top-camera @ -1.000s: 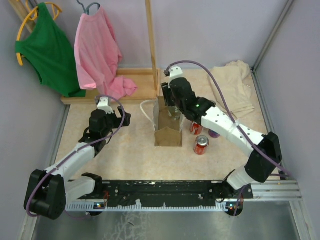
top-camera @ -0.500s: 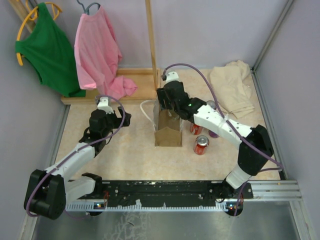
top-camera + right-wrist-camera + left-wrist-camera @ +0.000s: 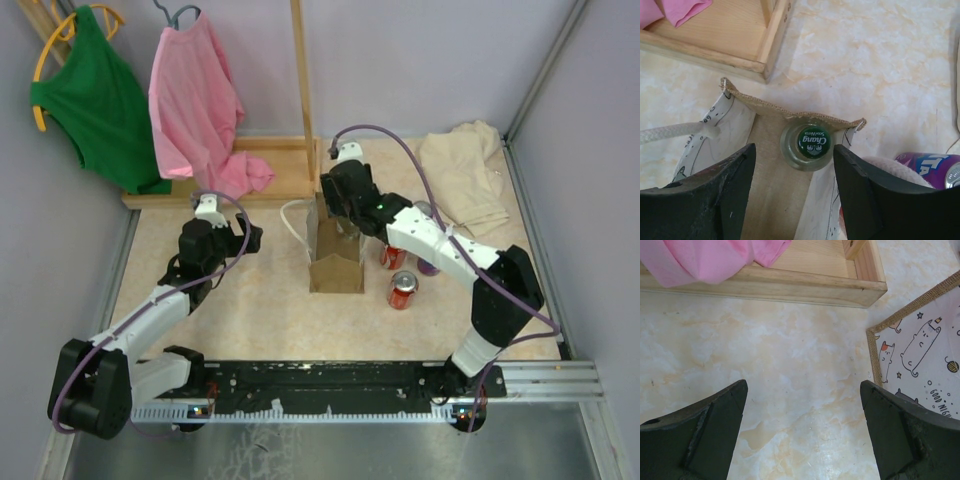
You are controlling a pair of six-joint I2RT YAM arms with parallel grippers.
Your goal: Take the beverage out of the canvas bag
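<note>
Here the right gripper (image 3: 792, 165) hangs over the canvas bag (image 3: 785, 114), jaws apart beside the green-capped bottle (image 3: 811, 142), probably to grasp it, while the left gripper (image 3: 803, 390) stands wide open.

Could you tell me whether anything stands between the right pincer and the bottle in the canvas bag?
Nothing visible does: the right pincer hangs above the open canvas bag, the green-capped bottle uncovered below it; the rope handle lies aside.

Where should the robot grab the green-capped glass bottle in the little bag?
By the neck just under the cap of the clear glass bottle, coming straight down from above: it stands upright in the tan canvas bag, whose walls block its sides.
</note>
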